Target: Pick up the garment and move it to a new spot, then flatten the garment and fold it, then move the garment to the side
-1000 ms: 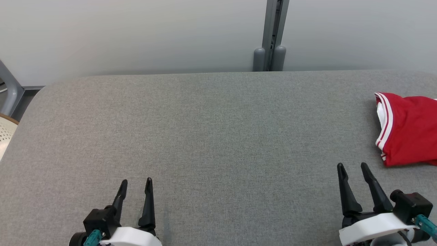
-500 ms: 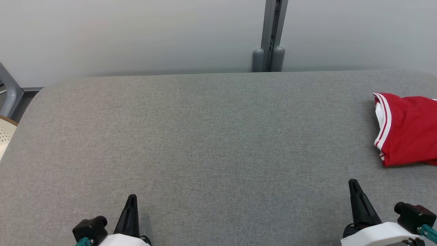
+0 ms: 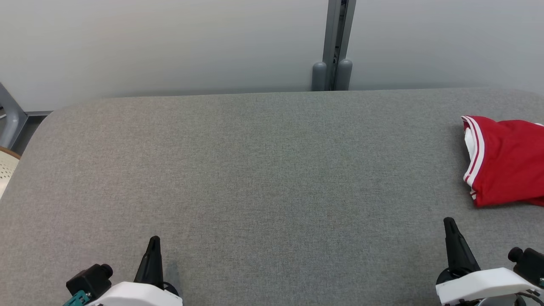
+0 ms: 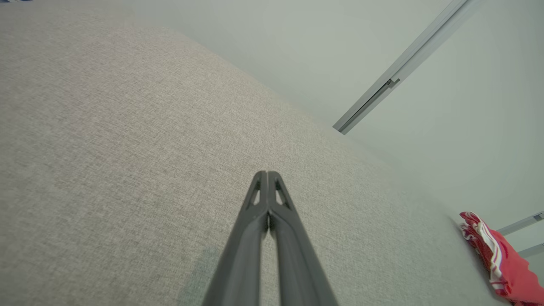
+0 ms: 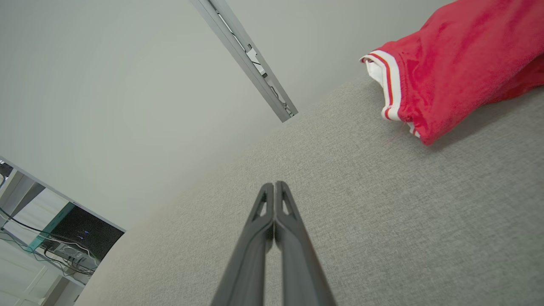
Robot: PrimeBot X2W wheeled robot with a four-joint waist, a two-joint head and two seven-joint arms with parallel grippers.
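The left tool [image 3: 154, 244] and the right tool [image 3: 449, 227] both point forward, closed tight and holding nothing.

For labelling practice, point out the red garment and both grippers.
red garment [image 3: 508, 163], head view, middle of red cloth.
left gripper [image 4: 267, 176], left wrist view, closed fingertips.
right gripper [image 5: 274, 187], right wrist view, closed fingertips.

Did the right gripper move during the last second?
Yes. The right gripper has shut and drawn back toward the robot, farther from the near edge of the red garment.
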